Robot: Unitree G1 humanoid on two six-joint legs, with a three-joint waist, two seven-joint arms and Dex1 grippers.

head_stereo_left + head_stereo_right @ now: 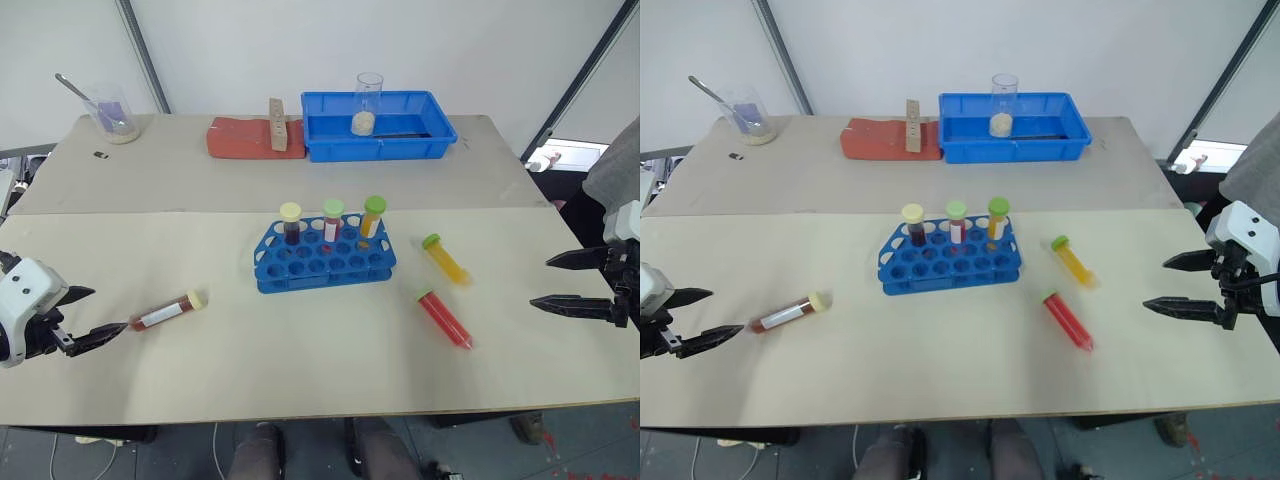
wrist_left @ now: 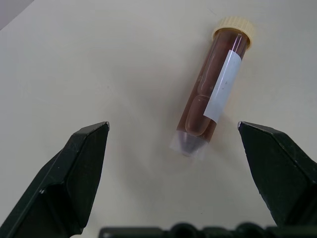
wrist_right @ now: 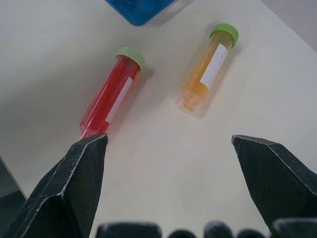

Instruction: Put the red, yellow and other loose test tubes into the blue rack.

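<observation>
Head views are showing the blue rack (image 1: 325, 257) sitting mid-tabletop with three tubes standing in it. The left wrist view is giving the close-up: the dark red-brown tube (image 2: 213, 84), white label, lying flat near the left edge, just past the left gripper (image 1: 82, 318), jaws spread wide and empty. The right gripper (image 1: 1180, 284) is hovering at the right edge, also gaping, angled toward the red tube (image 3: 109, 99) and yellow tube (image 3: 208, 67) lying beside each other.

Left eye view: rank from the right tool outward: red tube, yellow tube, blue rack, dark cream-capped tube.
From the right tool, open at the table's right edge:
1. Red tube, lying just left of it.
2. Yellow tube, lying slightly farther back; close to the red one.
3. Blue rack, mid-table.
4. Dark cream-capped tube, far left, by the left tool.
</observation>
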